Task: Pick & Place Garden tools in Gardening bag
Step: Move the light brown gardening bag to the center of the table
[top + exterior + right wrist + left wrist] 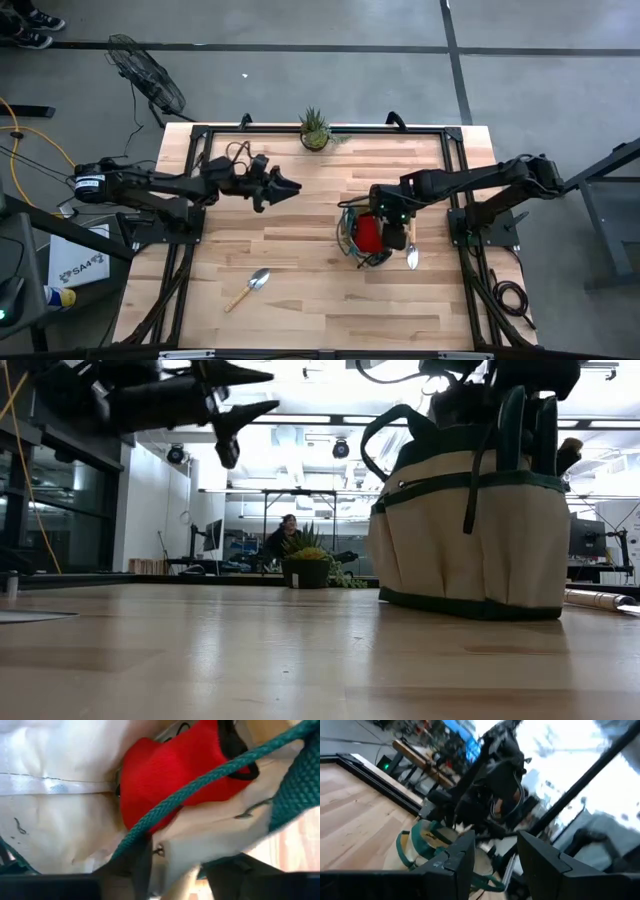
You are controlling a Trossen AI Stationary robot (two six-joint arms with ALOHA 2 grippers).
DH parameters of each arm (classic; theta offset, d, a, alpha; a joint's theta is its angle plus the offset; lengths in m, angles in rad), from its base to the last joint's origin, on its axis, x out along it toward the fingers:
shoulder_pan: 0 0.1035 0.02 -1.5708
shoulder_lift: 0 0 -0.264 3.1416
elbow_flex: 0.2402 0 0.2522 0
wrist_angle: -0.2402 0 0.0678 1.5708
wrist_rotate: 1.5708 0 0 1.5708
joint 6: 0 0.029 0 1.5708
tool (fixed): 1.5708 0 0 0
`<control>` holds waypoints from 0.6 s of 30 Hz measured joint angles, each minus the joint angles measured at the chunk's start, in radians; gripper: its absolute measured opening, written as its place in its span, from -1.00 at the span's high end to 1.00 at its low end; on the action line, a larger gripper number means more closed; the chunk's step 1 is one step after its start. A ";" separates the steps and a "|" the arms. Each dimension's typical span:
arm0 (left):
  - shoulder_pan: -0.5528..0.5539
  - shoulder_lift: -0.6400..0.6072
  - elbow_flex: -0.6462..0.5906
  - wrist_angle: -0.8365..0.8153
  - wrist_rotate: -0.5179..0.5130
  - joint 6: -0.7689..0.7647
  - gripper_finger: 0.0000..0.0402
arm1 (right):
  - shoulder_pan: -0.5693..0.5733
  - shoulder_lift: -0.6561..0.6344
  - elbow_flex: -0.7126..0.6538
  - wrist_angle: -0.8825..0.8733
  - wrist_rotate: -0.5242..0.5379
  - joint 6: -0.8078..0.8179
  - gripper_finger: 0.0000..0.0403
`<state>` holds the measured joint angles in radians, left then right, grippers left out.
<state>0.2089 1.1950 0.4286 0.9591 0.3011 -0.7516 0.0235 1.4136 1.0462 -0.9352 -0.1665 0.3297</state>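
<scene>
Robotics lab or workshop: wooden table point(300, 260) on a black frame, concrete floor point(300, 80), floor fan point(148, 80), ceiling strip lights point(300, 422), monitors point(213, 535), person point(285, 532) at a bench behind.

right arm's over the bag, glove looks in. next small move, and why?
Probably lift the right gripper straight up, clear of the bag. Its fingers stand apart, with the red glove lying inside the bag beyond them, so the drop looks done. A trowel is on the table and the left gripper hangs nearer it.
</scene>
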 joint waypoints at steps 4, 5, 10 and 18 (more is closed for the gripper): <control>0.000 0.000 0.148 -0.273 0.059 0.160 0.28 | 0.000 -0.003 0.000 0.001 -0.023 0.034 0.05; 0.000 0.001 0.191 -0.355 0.064 0.215 0.28 | 0.000 -0.004 0.000 0.002 -0.024 0.045 0.01; 0.004 0.053 0.381 -0.640 0.080 0.428 0.28 | 0.000 -0.018 0.000 0.009 -0.018 0.090 -0.08; 0.021 0.204 0.590 -0.817 0.130 0.569 0.28 | -0.031 -0.072 0.000 0.008 -0.019 0.182 -0.09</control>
<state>0.2298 1.3990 1.0185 0.1418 0.4309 -0.1827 -0.0071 1.3417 1.0462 -0.9275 -0.1855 0.5115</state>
